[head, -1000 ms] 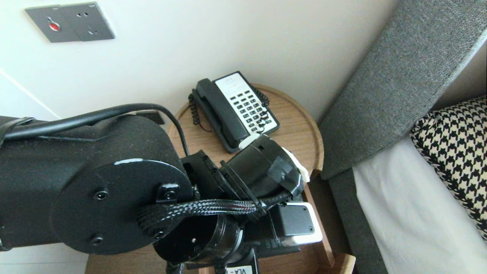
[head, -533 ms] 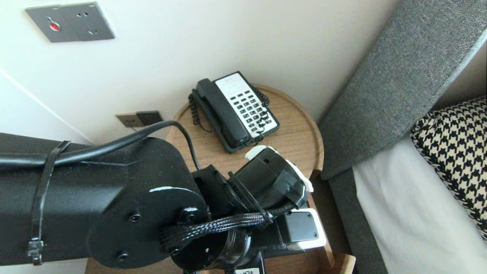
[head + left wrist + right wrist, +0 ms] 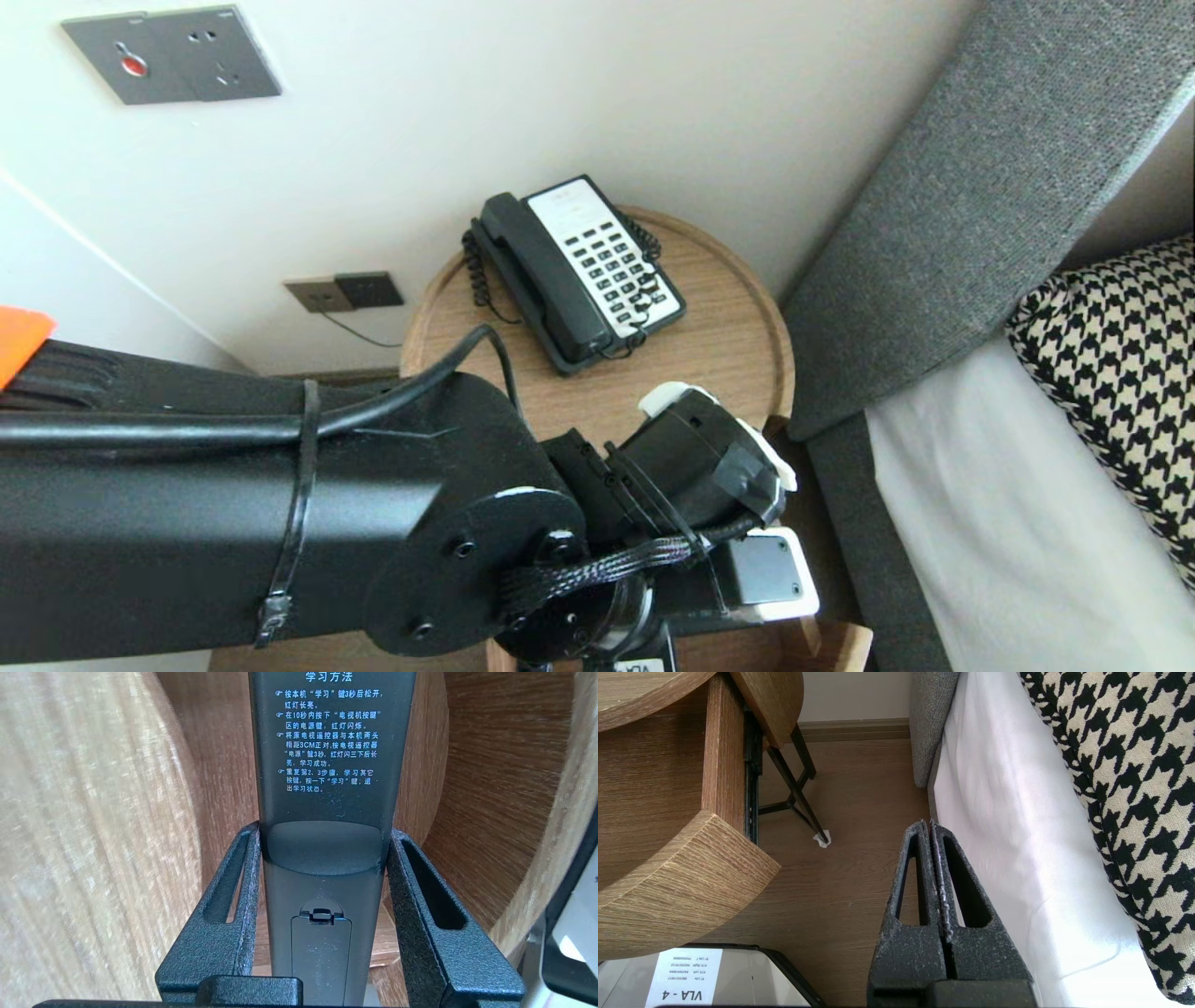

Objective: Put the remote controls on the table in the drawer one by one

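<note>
The bed (image 3: pixel 990 523) was seen at three o'clock of the table (image 3: pixel 728 345), the telephone (image 3: pixel 579 271) at twelve. The remote (image 3: pixel 327 742) (label side showing) was clamped in the left gripper (image 3: pixel 323 830) at five o'clock; the fingers of the right gripper (image 3: pixel 930 822) were pressed together.

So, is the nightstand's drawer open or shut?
Open: the drawer is pulled out from under the tabletop, its black slide rail exposed. The left end effector holds a remote.
</note>
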Controlling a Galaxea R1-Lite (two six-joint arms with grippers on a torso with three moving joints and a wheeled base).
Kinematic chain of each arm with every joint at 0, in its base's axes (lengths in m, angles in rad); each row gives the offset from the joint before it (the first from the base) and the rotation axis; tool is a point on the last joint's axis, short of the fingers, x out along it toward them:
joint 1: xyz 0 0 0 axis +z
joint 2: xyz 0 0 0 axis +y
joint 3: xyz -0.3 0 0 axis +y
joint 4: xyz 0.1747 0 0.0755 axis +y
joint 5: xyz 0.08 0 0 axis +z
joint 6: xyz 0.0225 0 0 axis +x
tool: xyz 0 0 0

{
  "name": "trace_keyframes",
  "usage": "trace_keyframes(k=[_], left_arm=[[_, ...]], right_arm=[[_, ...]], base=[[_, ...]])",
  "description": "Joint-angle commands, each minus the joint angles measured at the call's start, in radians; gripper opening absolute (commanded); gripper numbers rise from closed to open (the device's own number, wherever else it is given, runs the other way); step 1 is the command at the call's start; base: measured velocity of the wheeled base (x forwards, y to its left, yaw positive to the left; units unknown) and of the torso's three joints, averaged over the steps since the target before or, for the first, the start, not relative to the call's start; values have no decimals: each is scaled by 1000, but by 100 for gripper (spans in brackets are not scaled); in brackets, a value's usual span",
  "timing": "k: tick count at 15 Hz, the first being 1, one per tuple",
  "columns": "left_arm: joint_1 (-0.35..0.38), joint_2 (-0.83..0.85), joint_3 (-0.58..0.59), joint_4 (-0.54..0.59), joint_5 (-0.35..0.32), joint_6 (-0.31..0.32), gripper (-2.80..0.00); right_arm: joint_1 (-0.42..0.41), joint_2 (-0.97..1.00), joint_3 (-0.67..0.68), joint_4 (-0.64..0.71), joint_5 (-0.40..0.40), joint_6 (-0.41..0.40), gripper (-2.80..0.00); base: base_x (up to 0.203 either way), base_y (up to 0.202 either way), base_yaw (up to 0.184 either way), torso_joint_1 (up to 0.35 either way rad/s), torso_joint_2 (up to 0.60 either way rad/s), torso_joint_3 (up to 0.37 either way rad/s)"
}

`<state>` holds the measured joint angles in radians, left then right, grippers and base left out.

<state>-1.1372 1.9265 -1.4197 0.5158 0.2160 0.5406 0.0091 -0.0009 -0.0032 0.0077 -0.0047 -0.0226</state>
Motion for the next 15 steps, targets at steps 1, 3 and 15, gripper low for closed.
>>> trace_keyframes(k=[1,3,15], left_arm=[[1,17,9,4,2,4,-280],[-1,26,13,4,2,12,-280],[-4,101,29,-133,15,67,-280]], right_arm=[[0,-7,0,0,0,0,-280],[0,-7,0,0,0,0,-280],[0,-7,0,0,0,0,-280]], base=[[0,0,0,0,0,0],[0,0,0,0,0,0],[0,0,0,0,0,0]])
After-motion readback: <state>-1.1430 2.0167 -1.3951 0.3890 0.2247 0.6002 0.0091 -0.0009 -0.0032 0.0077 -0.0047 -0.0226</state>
